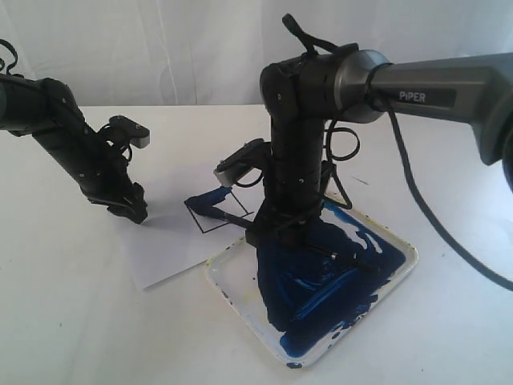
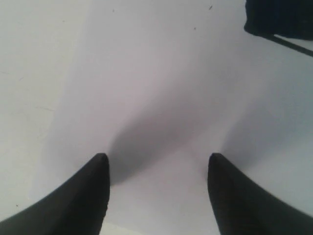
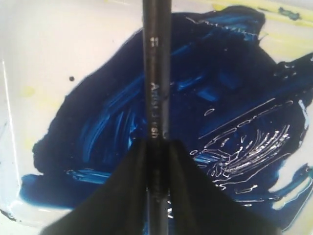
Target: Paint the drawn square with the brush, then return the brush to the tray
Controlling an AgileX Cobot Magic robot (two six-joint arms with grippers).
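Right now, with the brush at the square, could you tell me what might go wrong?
The brush tip sits by the painted corner of the square, close to the outline; a stroke may cross it. The right claw, shut on the brush, hangs over wet paint in the tray and could smear it.

My left gripper [image 1: 128,210] [image 2: 156,161] hangs with its jaws spread wide over the bare paper sheet [image 1: 160,261] [image 2: 161,73], the gap between them unblocked; the white table [image 1: 72,321] to its left and in front gives wide room to pass. Toward the drawn square [image 1: 218,212] the way narrows; my right arm [image 1: 296,144] stands upright just beside it, over the tray's edge nearest the sheet; the brush [image 1: 228,215] [image 3: 156,88], clamped in my right gripper [image 3: 157,147], slants across the square. The tray [image 1: 401,269] [image 3: 54,58] under that arm is smeared with blue paint [image 1: 321,273] [image 3: 220,98]; only its pale rim offers a clean touch.
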